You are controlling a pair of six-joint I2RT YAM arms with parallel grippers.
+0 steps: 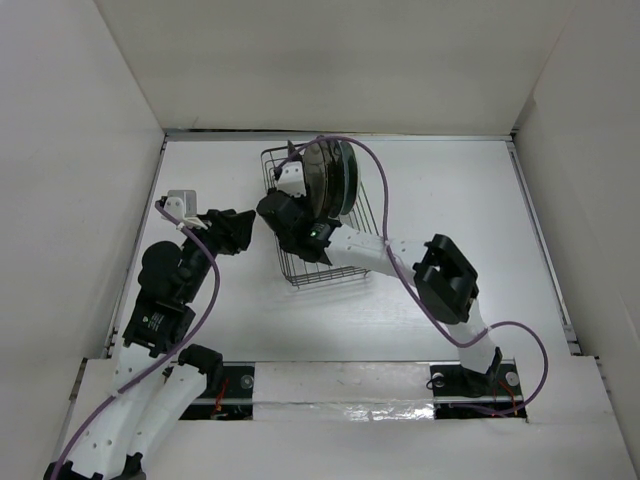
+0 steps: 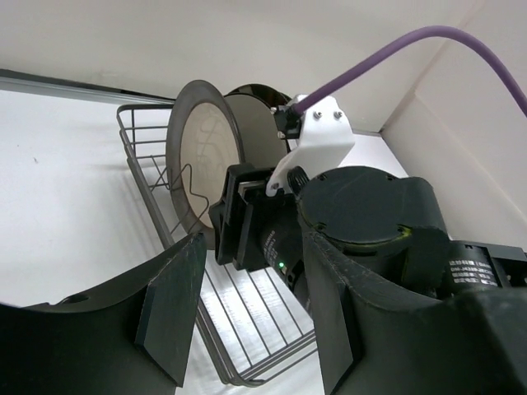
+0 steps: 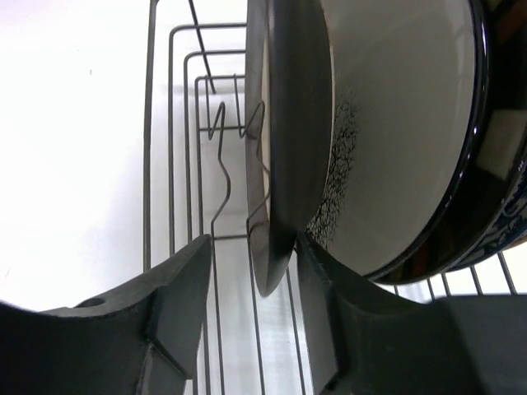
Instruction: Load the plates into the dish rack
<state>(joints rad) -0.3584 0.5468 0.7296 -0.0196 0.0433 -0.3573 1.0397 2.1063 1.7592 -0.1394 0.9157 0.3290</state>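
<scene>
The dish rack (image 1: pixel 300 272) stands at the table's middle back, with several plates (image 1: pixel 330 172) upright on edge in its far end. My right gripper (image 1: pixel 290 195) reaches into the rack. In the right wrist view its jaws (image 3: pixel 255 280) are open and straddle the lower rim of the nearest plate, the grey-brown rimmed beige one (image 3: pixel 284 123). The rim lies against the right finger, with a gap to the left finger. Behind it stand the cream plate with the dark patterned edge (image 3: pixel 395 123) and a blue-floral rim (image 3: pixel 515 222). My left gripper (image 1: pixel 250 222) is open and empty, just left of the rack.
White walls enclose the table on three sides. The rack's near half (image 2: pixel 247 329) holds only bare wires and tines (image 3: pixel 218 140). The right arm's purple cable (image 1: pixel 375 190) arcs over the rack. The right wrist (image 2: pixel 247 222) is close in front of my left gripper.
</scene>
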